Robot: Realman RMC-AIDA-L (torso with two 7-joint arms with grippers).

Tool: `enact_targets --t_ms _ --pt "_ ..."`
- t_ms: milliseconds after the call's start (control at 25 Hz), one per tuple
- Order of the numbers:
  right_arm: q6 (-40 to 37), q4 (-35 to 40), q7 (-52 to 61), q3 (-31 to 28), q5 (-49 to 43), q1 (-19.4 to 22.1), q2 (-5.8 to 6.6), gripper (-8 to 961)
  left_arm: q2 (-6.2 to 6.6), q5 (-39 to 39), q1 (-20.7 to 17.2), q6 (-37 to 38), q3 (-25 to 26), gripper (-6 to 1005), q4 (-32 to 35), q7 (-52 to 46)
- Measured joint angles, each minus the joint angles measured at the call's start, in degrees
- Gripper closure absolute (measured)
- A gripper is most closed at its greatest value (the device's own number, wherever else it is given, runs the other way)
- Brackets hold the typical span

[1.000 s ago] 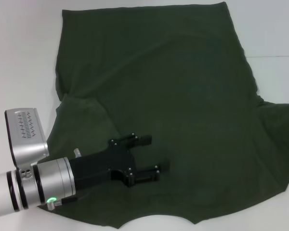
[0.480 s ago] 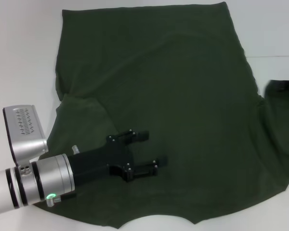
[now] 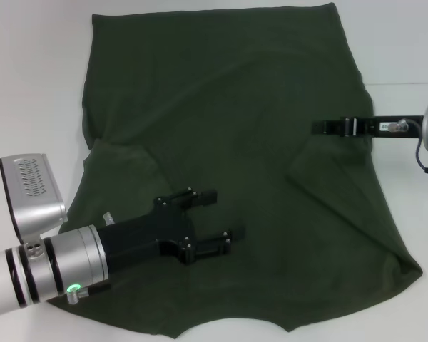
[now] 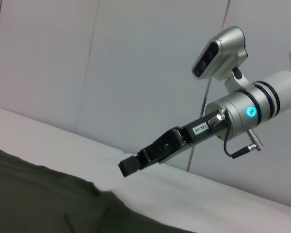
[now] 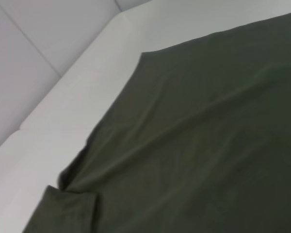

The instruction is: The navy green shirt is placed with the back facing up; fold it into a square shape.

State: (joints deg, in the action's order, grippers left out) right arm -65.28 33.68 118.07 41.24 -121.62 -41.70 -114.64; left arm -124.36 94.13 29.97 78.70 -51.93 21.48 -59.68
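Tabletop fills my head view, plain white and matte, with the navy green shirt spread flat over most of it, plain side up. Nearest to me, the left gripper hangs over the shirt's near left part, its two black fingers spread apart and gripping nothing. Beside it, the left sleeve lies folded in over the body of the shirt.

Farther out on the right, the right gripper reaches in from the tabletop's edge over the shirt's right side, where the right sleeve lies turned in as a flap across the cloth. I see its fingers edge-on, so I cannot tell whether they are parted or pressed together; the left wrist view shows the same gripper side-on above the white surface.

Beyond the shirt's far hem the bare tabletop runs to a pale grey panelled wall, with thin vertical seams between the panels.
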Motion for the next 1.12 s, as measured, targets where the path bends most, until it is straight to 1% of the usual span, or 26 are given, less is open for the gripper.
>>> enact_targets --t_ms 40,120,240,400,480,640,680,840,880,1040,1080,1120 --pt "-0.04 0.46 -0.05 0.02 0.03 -0.07 -0.29 855 -0.01 0.0 0.0 -0.04 -0.01 154 -0.01 0.0" --pt "-0.09 0.96 -0.08 -0.25 0.14 -0.07 -0.37 819 0.0 0.0 0.0 -0.13 0.0 154 -0.03 0.0" --pt "-0.44 1.03 -0.1 -0.41 1.01 0.51 0.06 763 0.0 0.0 0.0 -0.26 -0.01 155 -0.03 -0.01" --pt "-2.86 1.12 -0.75 -0.82 4.14 2.46 0.84 690 0.0 0.0 0.0 -0.17 0.42 155 0.03 -0.09" --pt "-4.86 1.16 -2.06 -1.17 6.84 3.84 1.06 596 0.08 0.0 -0.03 0.17 0.88 155 0.15 -0.52" --pt "-8.37 1.03 -5.23 -1.33 11.51 6.58 1.0 413 0.31 0.0 -0.38 0.34 1.64 155 0.39 -1.97" --pt "-9.06 1.0 -5.86 -1.34 12.29 7.22 0.8 371 0.51 0.01 -0.97 0.63 2.06 155 0.76 -3.58" --pt "-10.77 1.08 -8.07 -1.34 13.01 8.78 -0.72 202 0.71 0.11 -2.23 0.84 2.17 153 2.36 -6.58" --pt "-11.19 1.02 -8.95 -1.34 13.02 8.94 -1.12 166 0.72 0.14 -3.85 1.16 2.18 153 4.52 -8.67" --pt "-12.09 0.81 -12.09 -1.29 13.05 9.07 -2.61 23 0.6 0.14 -6.54 1.41 2.42 153 8.37 -11.79" --pt "-12.06 0.76 -12.57 -1.28 13.05 9.08 -2.87 23 0.68 0.39 -7.79 1.29 3.06 153 9.89 -13.61" --pt "-11.94 0.72 -13.06 -1.26 13.06 9.08 -3.16 24 0.68 0.39 -7.79 1.29 3.06 153 9.89 -13.61"
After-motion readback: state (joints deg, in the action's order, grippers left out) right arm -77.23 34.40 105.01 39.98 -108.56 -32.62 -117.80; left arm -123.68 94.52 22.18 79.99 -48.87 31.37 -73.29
